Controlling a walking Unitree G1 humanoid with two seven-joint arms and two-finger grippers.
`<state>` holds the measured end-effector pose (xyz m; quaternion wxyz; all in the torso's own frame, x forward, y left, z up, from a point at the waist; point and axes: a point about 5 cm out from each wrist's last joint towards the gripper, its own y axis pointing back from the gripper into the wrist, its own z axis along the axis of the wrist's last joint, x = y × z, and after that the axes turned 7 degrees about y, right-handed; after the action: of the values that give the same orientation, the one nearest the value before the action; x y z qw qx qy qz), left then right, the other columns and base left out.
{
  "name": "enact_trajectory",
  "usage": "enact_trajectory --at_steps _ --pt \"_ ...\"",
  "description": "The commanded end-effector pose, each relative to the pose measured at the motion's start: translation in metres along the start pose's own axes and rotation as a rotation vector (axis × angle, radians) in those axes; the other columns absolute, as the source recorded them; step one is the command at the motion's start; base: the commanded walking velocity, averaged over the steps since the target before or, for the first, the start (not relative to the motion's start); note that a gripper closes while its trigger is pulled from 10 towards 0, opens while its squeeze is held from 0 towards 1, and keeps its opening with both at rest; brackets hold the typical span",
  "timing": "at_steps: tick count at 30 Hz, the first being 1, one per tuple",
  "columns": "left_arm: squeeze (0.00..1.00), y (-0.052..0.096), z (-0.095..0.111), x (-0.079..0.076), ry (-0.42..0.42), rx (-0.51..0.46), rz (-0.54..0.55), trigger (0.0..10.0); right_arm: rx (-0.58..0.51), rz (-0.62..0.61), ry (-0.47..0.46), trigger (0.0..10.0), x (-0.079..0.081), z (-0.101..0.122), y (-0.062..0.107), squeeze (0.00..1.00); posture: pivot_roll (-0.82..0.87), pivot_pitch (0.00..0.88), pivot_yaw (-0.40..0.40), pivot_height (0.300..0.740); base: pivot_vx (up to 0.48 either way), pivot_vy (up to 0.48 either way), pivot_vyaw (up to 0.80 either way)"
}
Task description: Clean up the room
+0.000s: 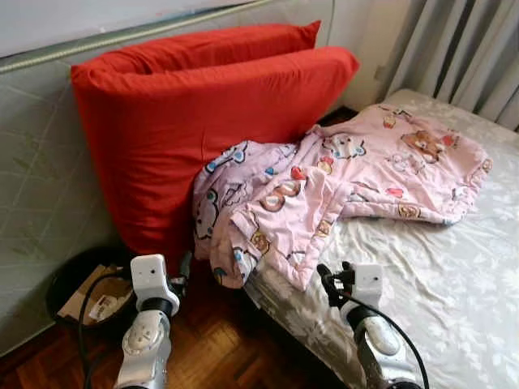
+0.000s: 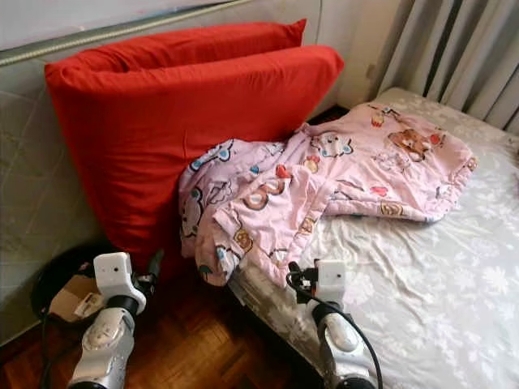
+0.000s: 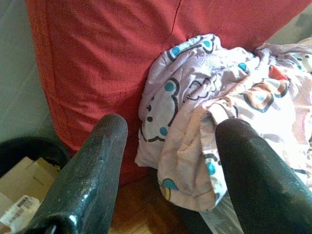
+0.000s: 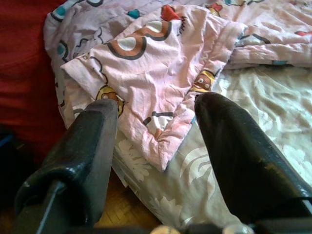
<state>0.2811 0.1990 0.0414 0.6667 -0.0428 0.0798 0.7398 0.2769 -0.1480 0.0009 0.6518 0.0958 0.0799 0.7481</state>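
Grippers, left gripper (image 3: 165,161) and right gripper (image 4: 153,141), gape empty at frame bottom; best pinch the pink blanket (image 1: 340,182) hem where it droops mid-frame.

I am looking down at a bed (image 1: 454,284) wearing a pale floral sheet, daylight falling across it. Grey curtains (image 1: 462,57) are hanging behind its far end. Dark parquet floor (image 1: 219,340) is showing below, and a quilted upright mattress (image 1: 40,186) is leaning along the left.
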Motion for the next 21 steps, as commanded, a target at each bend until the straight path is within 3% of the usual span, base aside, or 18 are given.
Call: enact_trajectory --at_steps 1,8,21 --pt "0.00 -0.001 0.000 0.002 0.000 0.012 0.000 10.0 0.012 -0.026 -0.025 10.0 -0.002 -0.003 0.001 0.00 -0.04 0.063 -0.027 0.740 0.000 0.000 0.00" --pt "0.00 -0.006 0.007 0.006 -0.019 0.006 -0.011 10.0 0.033 -0.042 -0.075 10.0 0.010 -0.010 0.003 0.00 -0.04 0.050 -0.003 0.740 0.000 0.000 0.00" --pt "0.00 -0.003 0.001 0.000 -0.003 0.021 -0.032 10.0 0.017 -0.072 -0.087 10.0 0.001 -0.007 0.003 0.00 -0.03 0.027 -0.013 0.740 0.000 0.000 0.00"
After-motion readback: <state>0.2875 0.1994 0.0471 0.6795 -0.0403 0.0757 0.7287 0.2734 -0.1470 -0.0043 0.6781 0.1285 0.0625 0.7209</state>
